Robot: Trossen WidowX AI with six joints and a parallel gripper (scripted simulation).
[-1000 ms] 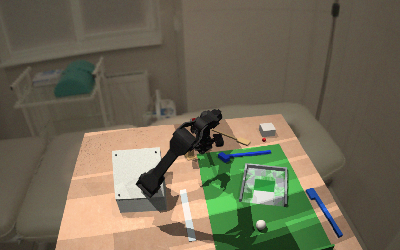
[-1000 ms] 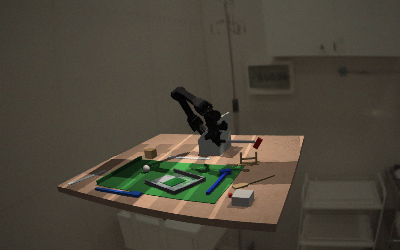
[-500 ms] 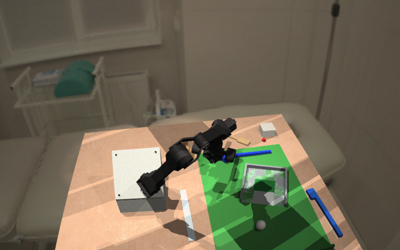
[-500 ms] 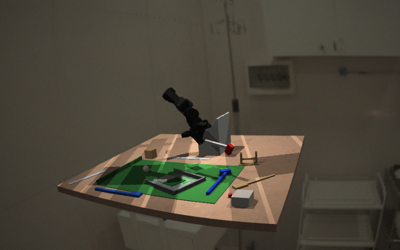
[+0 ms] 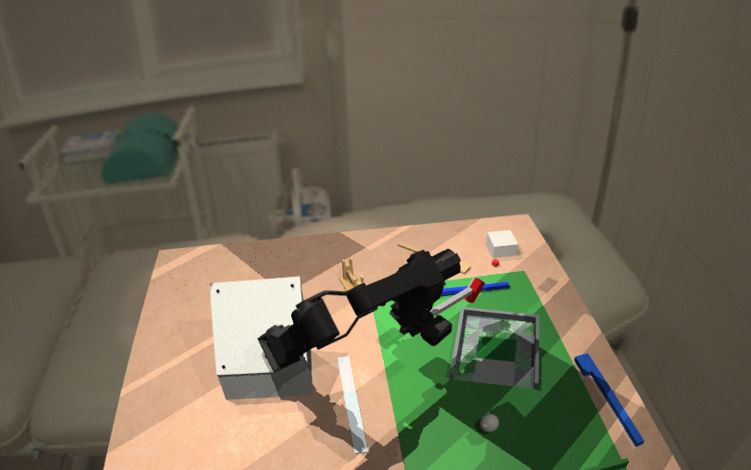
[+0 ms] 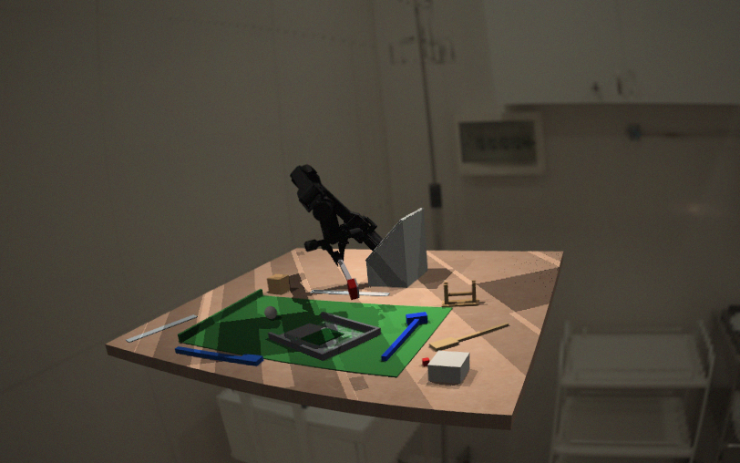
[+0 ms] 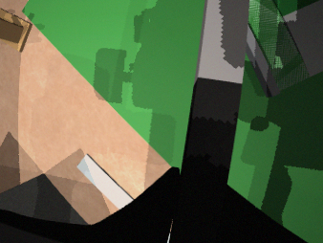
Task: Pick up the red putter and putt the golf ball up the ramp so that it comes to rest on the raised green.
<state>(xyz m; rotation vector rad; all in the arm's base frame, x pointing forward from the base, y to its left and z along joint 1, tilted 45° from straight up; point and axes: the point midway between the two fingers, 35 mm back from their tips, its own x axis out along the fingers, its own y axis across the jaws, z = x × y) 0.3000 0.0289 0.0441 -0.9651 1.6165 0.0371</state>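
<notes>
The red putter (image 5: 462, 294) is clamped in the gripper (image 5: 429, 318), held by its grey shaft with the red head out at the far end. In the exterior view the putter (image 6: 348, 280) hangs from the gripper (image 6: 337, 256) tilted downward, head lowest, in the air above the far edge of the green mat (image 6: 240, 327). In the top view the arm is stretched from the white box (image 5: 249, 327) out over the mat (image 5: 421, 388).

The golf ball (image 5: 489, 423) is seen resting on the mat, well apart from the putter head; in the exterior view the ball (image 6: 271, 312) lies near the low green wall at the mat's end. The raised green (image 5: 495, 346) (grey frame, green patch inside) sits between ball and putter. A blue stick (image 5: 475, 288) lies just behind the putter head; another blue stick (image 5: 609, 399) lies at the mat's edge. A white block (image 5: 502, 242) and a small red cube (image 5: 495, 262) are set on the table (image 5: 182, 399).

In the wrist view the shaft (image 7: 219, 30) is shown running up from the dark gripper over the mat (image 7: 127, 36), beside the grey frame (image 7: 306, 30).
</notes>
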